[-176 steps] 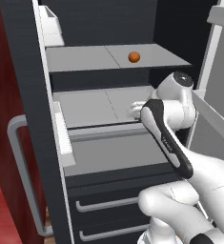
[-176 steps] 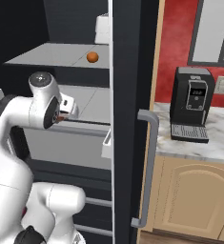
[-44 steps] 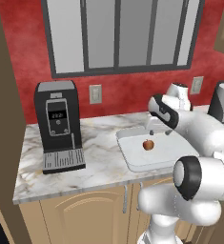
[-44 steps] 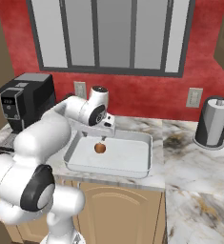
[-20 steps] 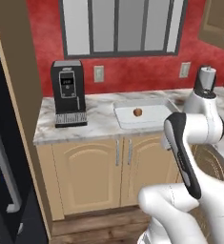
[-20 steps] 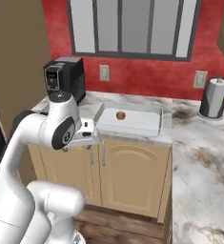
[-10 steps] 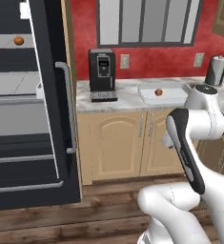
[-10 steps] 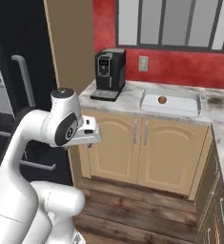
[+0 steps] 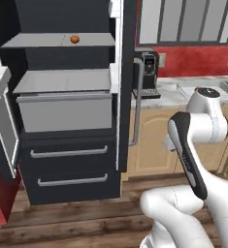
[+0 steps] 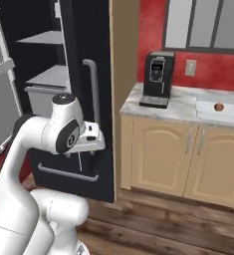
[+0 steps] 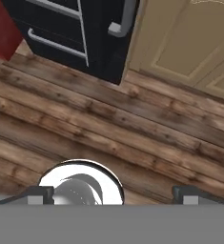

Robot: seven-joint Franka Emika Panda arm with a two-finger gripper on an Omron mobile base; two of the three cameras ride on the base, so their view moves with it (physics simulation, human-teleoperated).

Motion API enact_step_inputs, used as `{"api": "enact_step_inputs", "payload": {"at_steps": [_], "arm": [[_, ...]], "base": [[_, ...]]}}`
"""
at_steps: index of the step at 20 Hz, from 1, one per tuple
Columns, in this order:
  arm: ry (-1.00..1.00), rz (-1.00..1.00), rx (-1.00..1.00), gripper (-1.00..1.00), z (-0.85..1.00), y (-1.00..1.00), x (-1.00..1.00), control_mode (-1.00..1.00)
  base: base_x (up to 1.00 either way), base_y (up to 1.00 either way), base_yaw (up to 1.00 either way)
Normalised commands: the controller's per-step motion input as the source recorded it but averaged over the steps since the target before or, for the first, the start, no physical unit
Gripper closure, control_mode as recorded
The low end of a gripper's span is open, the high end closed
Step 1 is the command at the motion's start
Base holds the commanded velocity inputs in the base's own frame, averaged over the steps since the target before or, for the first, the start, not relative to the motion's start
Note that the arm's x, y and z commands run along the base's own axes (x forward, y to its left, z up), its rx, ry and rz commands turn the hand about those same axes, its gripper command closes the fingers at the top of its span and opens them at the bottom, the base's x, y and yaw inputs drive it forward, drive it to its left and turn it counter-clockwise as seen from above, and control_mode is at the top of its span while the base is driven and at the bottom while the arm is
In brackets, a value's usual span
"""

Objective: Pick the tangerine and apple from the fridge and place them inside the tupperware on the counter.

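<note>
Base had driven back from the counter [image 10: 158, 110] to face the open fridge [image 9: 67, 121]. Apple [image 10: 218, 106] lay in the tupperware [image 10: 208, 112]; tangerine [image 9: 74, 38] sat on the upper shelf. Pincer [image 11: 113, 194] was apart, empty, aimed at the floor. Second fetch looked next.

Glossy white rounded arm links, dark joint bands, grey-capped round joint ends.

A small orange fruit [image 9: 74, 38] is sitting on the fridge's upper shelf [image 9: 38, 41]. On the counter [image 10: 178, 113], a coffee machine [image 10: 157, 79] is standing left of the white container [image 10: 208, 110] holding another fruit [image 10: 218, 106].
</note>
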Motion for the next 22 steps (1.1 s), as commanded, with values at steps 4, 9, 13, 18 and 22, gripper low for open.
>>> {"api": "enact_step_inputs", "payload": {"at_steps": [4, 9, 13, 18, 22], "arm": [[0.0, 0.0, 0.0, -1.0, 0.0, 0.0, 0.0, 1.0], [0.0, 0.0, 0.0, -1.0, 0.0, 0.0, 0.0, 1.0], [0.0, 0.0, 0.0, -1.0, 0.0, 0.0, 0.0, 1.0], [0.0, 0.0, 0.0, -1.0, 0.0, 0.0, 0.0, 1.0], [0.0, 0.0, 0.0, -1.0, 0.0, 0.0, 0.0, 1.0]], "base": [[0.38, 1.0, 0.0], [0.5, 1.0, 0.0], [0.63, 0.81, -0.01], [0.69, 0.17, -0.06], [0.5, -0.06, -0.09]]}}
